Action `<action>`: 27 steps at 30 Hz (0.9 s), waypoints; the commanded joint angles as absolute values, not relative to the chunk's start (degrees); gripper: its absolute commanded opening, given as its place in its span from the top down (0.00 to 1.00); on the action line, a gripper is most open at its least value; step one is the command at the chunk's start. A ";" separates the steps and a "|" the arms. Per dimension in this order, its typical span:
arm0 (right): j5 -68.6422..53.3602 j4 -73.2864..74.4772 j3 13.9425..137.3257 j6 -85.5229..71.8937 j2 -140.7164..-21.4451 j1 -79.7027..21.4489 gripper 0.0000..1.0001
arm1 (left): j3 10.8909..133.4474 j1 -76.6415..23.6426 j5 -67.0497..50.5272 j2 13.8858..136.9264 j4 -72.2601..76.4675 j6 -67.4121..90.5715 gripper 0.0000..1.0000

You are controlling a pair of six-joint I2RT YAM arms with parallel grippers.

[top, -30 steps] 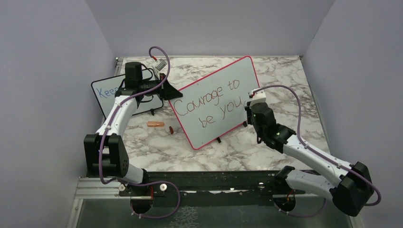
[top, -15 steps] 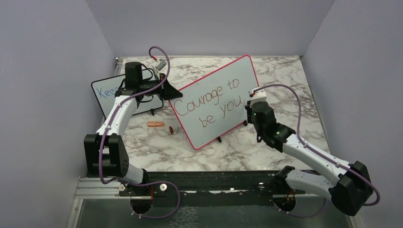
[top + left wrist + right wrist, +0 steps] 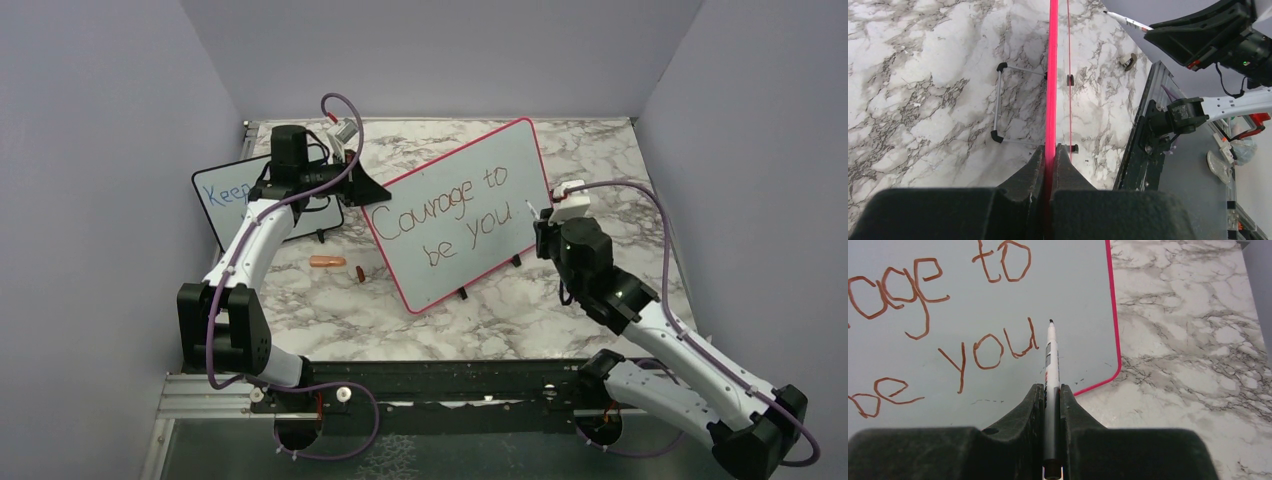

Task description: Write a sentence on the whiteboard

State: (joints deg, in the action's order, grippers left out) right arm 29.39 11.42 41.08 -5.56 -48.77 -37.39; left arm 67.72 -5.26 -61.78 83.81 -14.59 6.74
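The whiteboard (image 3: pixel 500 165), with a thin red-pink frame, stands tilted on small black feet mid-table. The sentence (image 3: pixel 450 212), "Courage to be you", is written on it in red-brown in two lines. My left gripper (image 3: pixel 366 196) is shut on the board's left edge, seen edge-on as a red line (image 3: pixel 1052 75) between the jaws (image 3: pixel 1050 150). My right gripper (image 3: pixel 543 226) is shut on a white marker (image 3: pixel 1050 360). Its tip points at the board just right of "you" (image 3: pixel 990 352), a little off the surface by the board's right edge.
A smaller black-framed board (image 3: pixel 232 196) with blue writing stands behind my left arm. An orange pen piece (image 3: pixel 327 262) and a dark red-brown cap (image 3: pixel 360 273) lie on the marble left of the whiteboard. Grey walls close in on three sides.
My right arm has moved up, taking the marker tip away from the end of "you". My left gripper and the board's left edge shifted slightly.
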 commanded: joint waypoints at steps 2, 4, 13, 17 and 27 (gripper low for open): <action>29.01 16.57 43.32 -4.33 -43.81 -37.10 0.99 | 68.71 -7.00 -52.41 84.20 -16.25 7.22 0.98; 29.57 17.04 43.17 -4.31 -41.89 -37.10 0.99 | 69.33 -7.19 -51.30 83.67 -16.24 8.19 0.91; 30.28 18.65 42.57 -4.31 -37.01 -37.09 0.99 | 72.19 -7.23 -44.60 80.76 -17.50 11.84 0.55; 30.50 19.07 42.29 -4.22 -35.56 -37.09 0.99 | 73.63 -7.05 -37.83 78.02 -19.27 13.71 0.43; 29.86 20.62 42.93 -4.39 -32.29 -37.09 0.99 | 69.54 -6.52 -15.84 67.00 -25.65 17.71 0.14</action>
State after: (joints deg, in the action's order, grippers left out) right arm 29.32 19.55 41.67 -4.84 -34.17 -37.39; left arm 71.70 -6.92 -29.34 72.36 -21.96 14.87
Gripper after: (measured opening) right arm 0.157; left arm 0.783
